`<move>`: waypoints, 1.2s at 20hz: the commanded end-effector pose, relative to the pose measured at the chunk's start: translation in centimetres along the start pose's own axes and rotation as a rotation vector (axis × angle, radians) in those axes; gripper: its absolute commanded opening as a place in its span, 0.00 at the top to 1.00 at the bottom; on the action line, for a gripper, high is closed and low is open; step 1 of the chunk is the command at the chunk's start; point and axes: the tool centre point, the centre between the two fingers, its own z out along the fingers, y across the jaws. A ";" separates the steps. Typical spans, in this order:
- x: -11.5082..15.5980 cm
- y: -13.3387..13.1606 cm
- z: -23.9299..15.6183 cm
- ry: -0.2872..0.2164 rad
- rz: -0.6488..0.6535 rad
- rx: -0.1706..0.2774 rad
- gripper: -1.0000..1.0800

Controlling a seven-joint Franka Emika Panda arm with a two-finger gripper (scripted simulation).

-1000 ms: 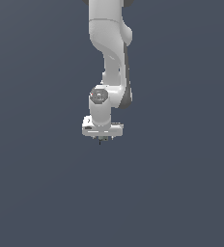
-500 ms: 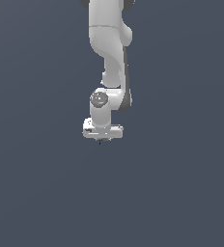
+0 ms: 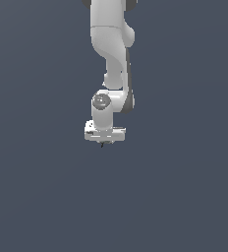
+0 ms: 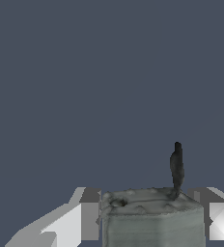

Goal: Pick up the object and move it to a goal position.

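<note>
Hanging from the white arm against a plain slate background, the gripper pinches the object, a grey-green block with a blackish tip, between its fingers, both flanking the block closely.

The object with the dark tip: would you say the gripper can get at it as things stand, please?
Probably yes. In the wrist view the grey-green object already sits between the two fingers with nothing in the way, and in the exterior view only its dark tip shows under the gripper. Whether the fingers press on it I cannot tell.
</note>
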 end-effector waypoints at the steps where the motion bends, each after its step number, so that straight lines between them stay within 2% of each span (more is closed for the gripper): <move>1: 0.1 -0.3 -0.4 0.001 -0.001 0.000 1.00; 11: 1.5 -4.0 -5.6 0.001 -0.001 0.000 1.00; 24: 5.0 -12.6 -17.8 0.001 0.000 -0.002 1.00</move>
